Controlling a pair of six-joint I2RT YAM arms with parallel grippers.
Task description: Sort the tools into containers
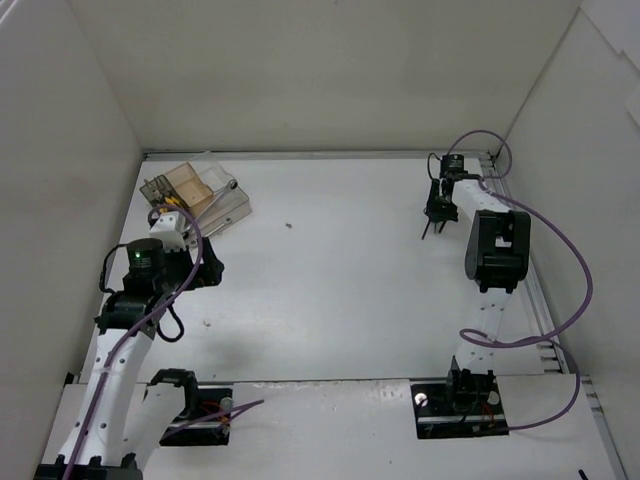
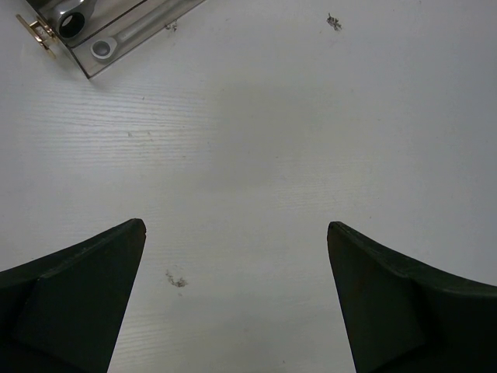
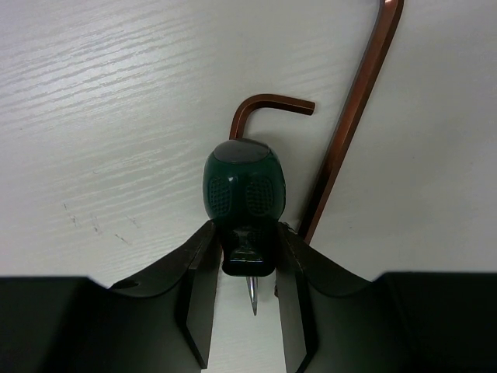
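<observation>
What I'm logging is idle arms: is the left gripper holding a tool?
No, the left gripper stands wide open above the bare table, with nothing in it.

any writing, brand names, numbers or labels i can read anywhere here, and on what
None can be read in any view.
screwdriver: dimpled green handle, no brand showing.
long hex key and short hex key: no marks.
wrench in the tray: no size stamp shows.
left arm: a green light, no label.
</observation>
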